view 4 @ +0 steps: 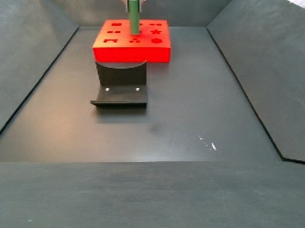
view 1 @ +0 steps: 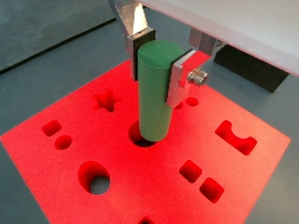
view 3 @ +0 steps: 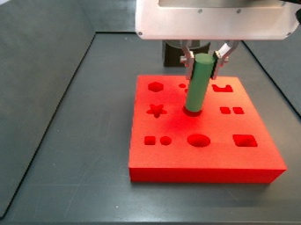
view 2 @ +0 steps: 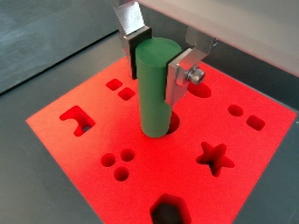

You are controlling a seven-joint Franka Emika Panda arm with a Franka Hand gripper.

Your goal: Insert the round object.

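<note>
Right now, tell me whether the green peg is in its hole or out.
Out: the green peg, upright in the hand, has its tip just above the red block's round hole.

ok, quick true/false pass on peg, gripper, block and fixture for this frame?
1. The gripper is shut on the green peg. True.
2. The peg lies flat on the red block. False: it stands upright, its lower end above a round hole.
3. The peg is going into the star-shaped hole. False: the star is a separate cutout, empty.
4. The fixture stands on the floor beside the red block, in a side view. True.
5. The gripper is over the bare floor. False: it is above the block.
</note>
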